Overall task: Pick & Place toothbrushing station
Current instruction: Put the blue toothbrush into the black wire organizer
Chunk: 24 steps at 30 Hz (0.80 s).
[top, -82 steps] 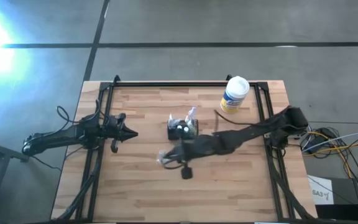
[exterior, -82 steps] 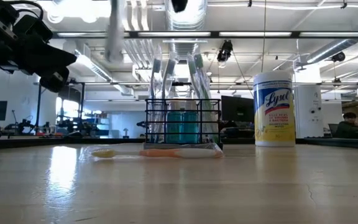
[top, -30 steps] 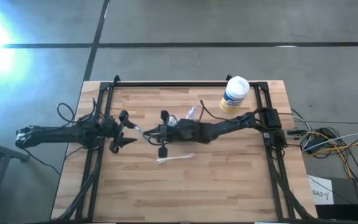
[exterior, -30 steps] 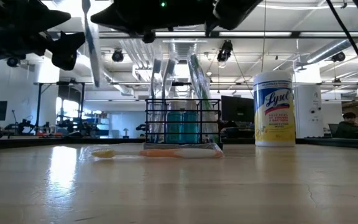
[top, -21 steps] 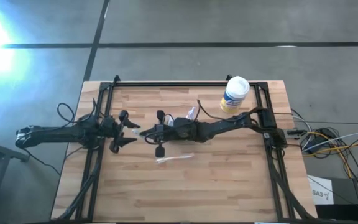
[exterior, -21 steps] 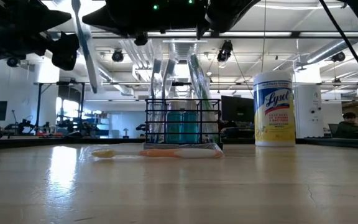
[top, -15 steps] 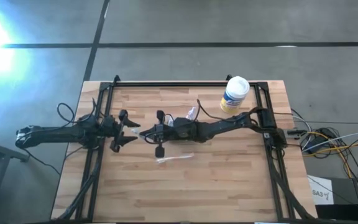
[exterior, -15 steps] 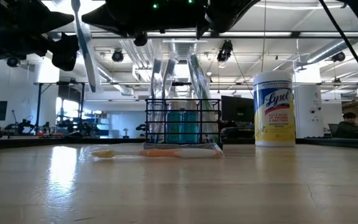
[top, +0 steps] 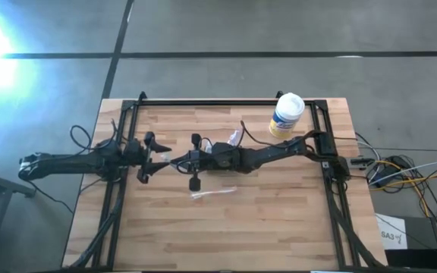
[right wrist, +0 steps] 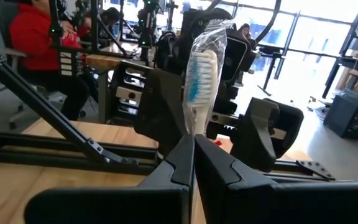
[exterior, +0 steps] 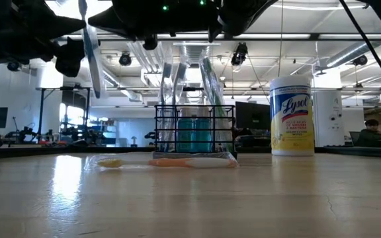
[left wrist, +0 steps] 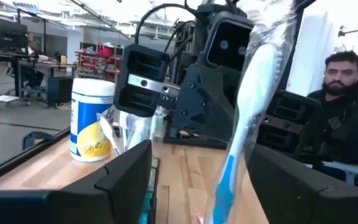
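Observation:
A toothbrush in a clear wrapper (right wrist: 201, 74), white head and blue handle, stands upright in the air, with my right gripper (right wrist: 194, 140) shut on it. My left gripper (left wrist: 210, 171) is open. Its fingers (right wrist: 160, 106) stand on either side of this toothbrush (left wrist: 247, 118), and I cannot tell whether they touch it. Both grippers meet left of the table's middle, the left gripper (top: 160, 157) facing the right gripper (top: 176, 161). The toothbrushing station (exterior: 194, 129), a black wire caddy holding wrapped brushes, stands on the table, mostly hidden under my right arm in the high view. My right gripper pinches the wrapped toothbrush just below its bristle head (right wrist: 194, 127) between its two fingertips. The fingers lie level, pointing toward the table's left, across the brush. The brush stands nearly upright, head up, and its handle (exterior: 90, 73) hangs below, clear of the table.
Another wrapped toothbrush (top: 211, 194) lies flat on the table in front of the caddy. A white-and-yellow wipes tub (top: 287, 115) stands at the far right. People sit in the room beyond the table (right wrist: 39, 37).
My right gripper has carried the wrapped toothbrush a little toward the table's left, in between my left gripper's open fingers, and then kept still. The brush has stayed upright and clear of the table.

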Tool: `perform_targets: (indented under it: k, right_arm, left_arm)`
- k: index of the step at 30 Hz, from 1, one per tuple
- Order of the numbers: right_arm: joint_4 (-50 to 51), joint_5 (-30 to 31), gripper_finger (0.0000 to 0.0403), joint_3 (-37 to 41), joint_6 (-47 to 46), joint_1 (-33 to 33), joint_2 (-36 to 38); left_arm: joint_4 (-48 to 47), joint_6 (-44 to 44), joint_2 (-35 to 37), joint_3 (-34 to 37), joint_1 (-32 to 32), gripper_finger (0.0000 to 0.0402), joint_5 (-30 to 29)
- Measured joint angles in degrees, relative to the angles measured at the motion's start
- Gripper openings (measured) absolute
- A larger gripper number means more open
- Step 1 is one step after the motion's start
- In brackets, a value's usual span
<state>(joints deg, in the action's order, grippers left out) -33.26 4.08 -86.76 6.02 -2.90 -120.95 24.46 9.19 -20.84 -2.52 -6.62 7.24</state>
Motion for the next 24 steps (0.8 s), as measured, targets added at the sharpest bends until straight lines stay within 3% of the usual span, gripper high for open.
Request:
perform_targets:
  k: [9,18,24]
  right_arm:
    - [-0.07,0.02,0.0008,0.04,-0.04,0.38,0.00]
    - [0.05,-0.02,0.0008,0.04,-0.04,0.33,0.00]
    - [1.73,-0.17,0.0008,0.06,-0.04,0.27,0.10]
  left_arm:
    - [2.26,-0.54,-2.90,0.00,0.01,0.0167,2.55]
    - [4.49,-1.92,-4.52,0.00,0.04,0.0020,7.19]
    - [3.80,-2.23,-4.52,0.00,0.01,0.0024,8.88]
